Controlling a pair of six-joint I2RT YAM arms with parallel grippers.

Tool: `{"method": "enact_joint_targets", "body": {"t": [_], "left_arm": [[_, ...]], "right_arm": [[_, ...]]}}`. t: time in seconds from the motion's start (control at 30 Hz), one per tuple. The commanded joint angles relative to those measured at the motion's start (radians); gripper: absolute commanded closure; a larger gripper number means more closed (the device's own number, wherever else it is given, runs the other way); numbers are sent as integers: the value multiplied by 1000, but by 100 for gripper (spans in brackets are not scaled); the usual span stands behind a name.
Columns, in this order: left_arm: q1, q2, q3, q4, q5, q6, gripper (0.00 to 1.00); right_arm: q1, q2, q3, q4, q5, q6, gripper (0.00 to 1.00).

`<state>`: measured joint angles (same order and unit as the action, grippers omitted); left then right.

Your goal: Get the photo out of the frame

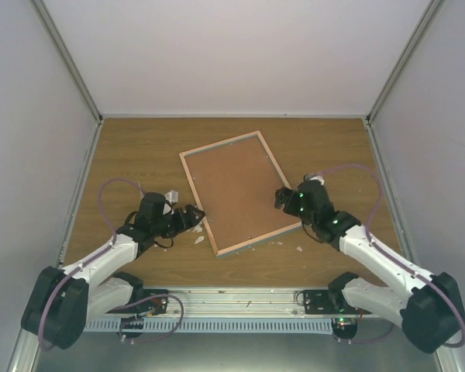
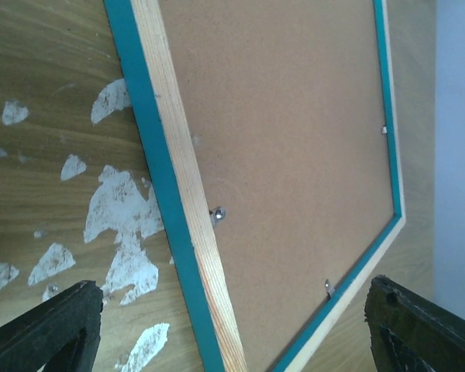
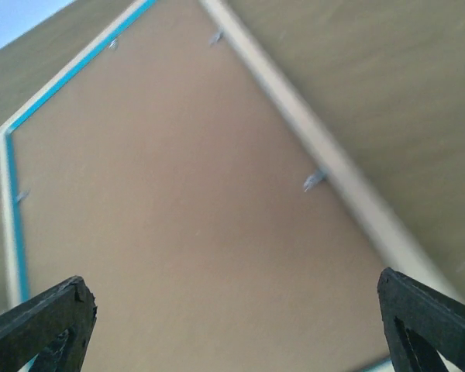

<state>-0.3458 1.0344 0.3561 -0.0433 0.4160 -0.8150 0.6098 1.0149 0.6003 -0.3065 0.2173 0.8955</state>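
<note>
Top view: one frame, back up, pale wood edge round a brown panel, lying skewed mid counter. Two end effectors: left end effector released, beside its left edge; right end effector released, at its right edge.
Left wrist: turquoise rim, three metal clips, frame below spread fingers.
Right wrist: blurred, frame back under spread fingers.

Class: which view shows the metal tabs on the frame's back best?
The left wrist view: the metal tabs on the frame look sharp. The right wrist view blurs them; from the top they are only tiny specks.
</note>
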Motion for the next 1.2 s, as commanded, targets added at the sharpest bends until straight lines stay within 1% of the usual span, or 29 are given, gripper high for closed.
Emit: {"method": "enact_joint_targets", "body": {"t": [0.0, 0.07, 0.2, 0.33, 0.5, 0.67, 0.87, 1.17], "left_arm": [[-25, 71, 68, 4, -67, 47, 7], [-32, 109, 94, -2, -82, 60, 7], [-51, 169, 136, -3, -114, 67, 4], [-59, 239, 179, -18, -143, 92, 3], [-74, 333, 221, -30, -165, 114, 1], [-116, 409, 272, -41, -172, 134, 1], [-159, 468, 330, -72, -180, 161, 1], [-200, 461, 352, -128, -223, 185, 1]], "right_arm": [[-219, 65, 49, 69, -191, -414, 0], [-302, 134, 66, 127, -302, -472, 0], [-385, 298, 121, 199, -411, -533, 0], [-411, 439, 155, 232, -459, -561, 0], [-411, 507, 134, 235, -477, -583, 0], [-408, 500, 85, 229, -525, -589, 0], [-357, 469, 34, 201, -579, -585, 0], [-209, 266, -91, 181, -597, -452, 0]]}}
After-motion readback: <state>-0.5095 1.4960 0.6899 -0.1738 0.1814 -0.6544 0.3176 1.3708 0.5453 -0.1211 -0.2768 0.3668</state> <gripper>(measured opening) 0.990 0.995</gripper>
